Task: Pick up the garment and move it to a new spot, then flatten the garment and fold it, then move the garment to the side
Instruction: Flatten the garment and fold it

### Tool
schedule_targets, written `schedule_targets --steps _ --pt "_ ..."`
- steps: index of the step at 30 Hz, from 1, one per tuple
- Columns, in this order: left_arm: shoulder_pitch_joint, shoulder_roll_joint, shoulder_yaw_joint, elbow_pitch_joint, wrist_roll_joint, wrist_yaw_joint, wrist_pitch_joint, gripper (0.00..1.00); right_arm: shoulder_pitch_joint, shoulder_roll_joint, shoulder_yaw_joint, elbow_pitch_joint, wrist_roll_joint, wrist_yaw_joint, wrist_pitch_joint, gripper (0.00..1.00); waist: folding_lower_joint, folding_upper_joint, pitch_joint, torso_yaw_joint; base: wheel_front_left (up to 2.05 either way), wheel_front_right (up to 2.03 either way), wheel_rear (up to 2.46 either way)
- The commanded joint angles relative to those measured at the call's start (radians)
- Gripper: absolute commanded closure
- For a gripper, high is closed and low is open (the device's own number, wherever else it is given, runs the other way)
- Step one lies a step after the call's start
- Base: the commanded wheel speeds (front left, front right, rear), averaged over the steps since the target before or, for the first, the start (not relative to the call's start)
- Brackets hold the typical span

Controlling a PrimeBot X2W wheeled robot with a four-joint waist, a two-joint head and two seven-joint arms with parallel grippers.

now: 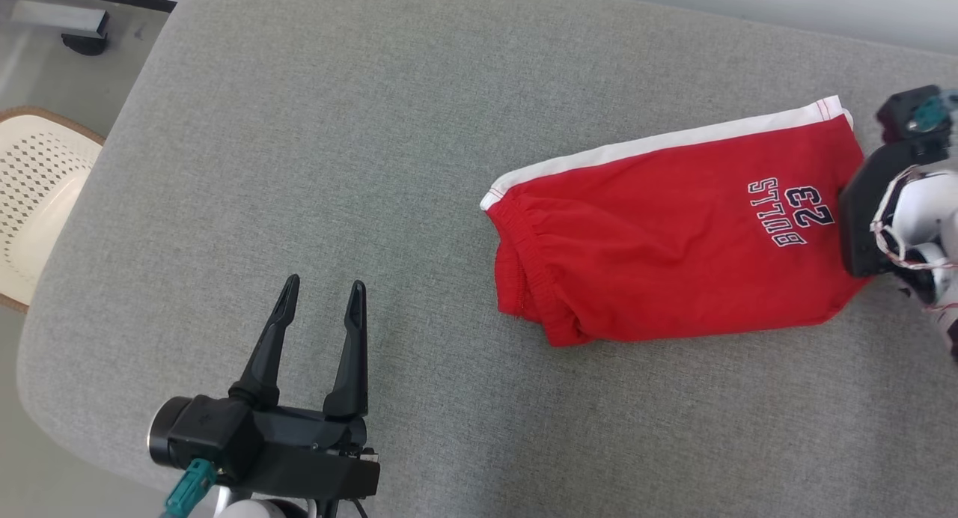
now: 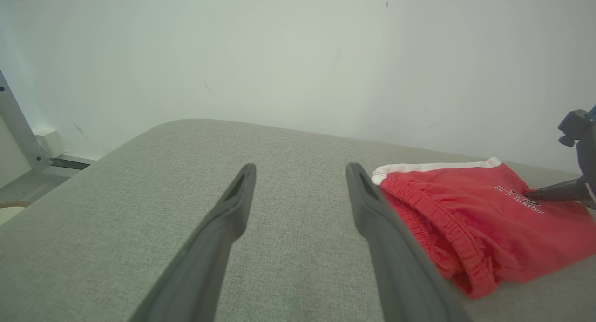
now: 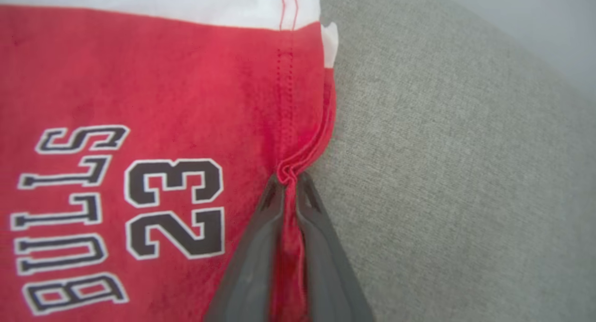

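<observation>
**Item:** shorts (image 1: 673,233), red, white side stripe, "BULLS 23" print.
**Location:** right part of the grey cushion (image 1: 299,129), lying doubled over. The waistband faces the left gripper and the hem faces the right gripper.

**Right gripper** (image 3: 289,182): its 2 fingers are clenched on a small pucker of the hem, just beside the print.
**Left gripper** (image 1: 325,282): fingers spread and empty, above bare cushion, apart from the waistband.

**Hazards, as judged:**
1. The pinch sits at the very edge of the hem. A quick lift could pull the fabric out from between the fingers.
2. How many layers the pinch holds cannot be told. If it has only 1, the others would sag and the shorts would hang twisted, making the flattening harder.
3. With 1 grip point only, the shorts would swing and bunch when moved.
4. A low carry would drag the waistband across the cushion's weave and roll it under.
5. The cushion's rim lies near the hem, so a move that way could drop the shorts off.
</observation>
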Motion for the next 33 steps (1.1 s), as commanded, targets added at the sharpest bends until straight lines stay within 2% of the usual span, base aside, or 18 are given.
schedule_targets --steps 1,5,12,20,27,33 --pt "-0.007 -0.003 0.004 0.003 -0.007 -0.002 -0.002 0.0 0.088 -0.001 0.01 0.035 -0.016 0.001 0.016 1.0 0.0001 0.0002 0.0 -0.001 0.0 0.0 0.0" --pt "-0.007 -0.003 0.005 0.011 -0.004 -0.007 -0.002 0.0 0.089 -0.016 -0.036 0.042 -0.047 -0.001 -0.021 1.0 0.0001 0.0002 -0.005 -0.006 0.0 0.0 0.0" --pt "0.011 -0.003 0.007 0.029 -0.003 -0.008 -0.002 0.0 0.114 -0.001 -0.146 0.027 -0.1 -0.001 -0.088 1.0 0.0001 0.0002 -0.046 -0.031 0.0 0.0 0.0" --pt "0.038 -0.003 0.017 0.044 0.008 -0.012 -0.002 0.0 0.212 0.015 -0.283 -0.088 -0.167 0.0 -0.138 1.0 0.0001 0.0002 -0.104 -0.079 0.0 0.0 0.0" --pt "0.057 -0.003 0.009 0.061 0.004 -0.015 -0.002 0.0 0.32 0.031 -0.424 -0.223 -0.258 0.0 -0.097 1.0 0.0001 0.0002 -0.151 -0.101 0.0 0.0 0.0" --pt "0.071 -0.003 0.001 0.074 0.002 -0.015 -0.002 0.0 0.397 0.072 -0.5 -0.379 -0.327 0.0 -0.031 1.0 0.0001 0.0002 -0.186 -0.097 0.0 0.0 0.0"
